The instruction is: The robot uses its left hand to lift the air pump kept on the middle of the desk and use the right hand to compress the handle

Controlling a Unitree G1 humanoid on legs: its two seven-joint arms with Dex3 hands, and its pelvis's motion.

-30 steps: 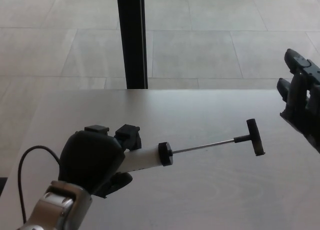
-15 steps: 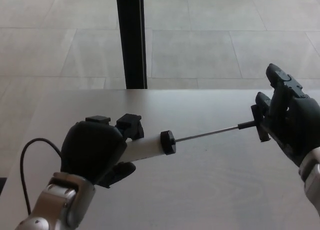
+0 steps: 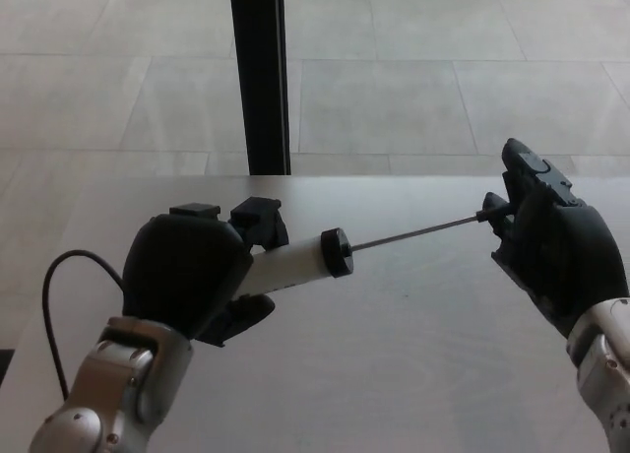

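- Pale grey matte tabletop [image 3: 394, 374]: it fills the lower half of your view, with a tiled floor [image 3: 413, 69] and a black upright post [image 3: 260, 74] beyond it.
- Left hand [image 3: 192, 276]: your black fingers are wrapped tight around the pump's barrel, holding it clear of the tabletop.
- Right hand [image 3: 556, 251]: its fingers are closed over the T-handle at the rod's far end.
- White cylindrical air pump with black end cap [image 3: 295, 264]: it lies between your two hands, tilted upward to the right.
- Thin metal piston rod [image 3: 413, 234]: extended.
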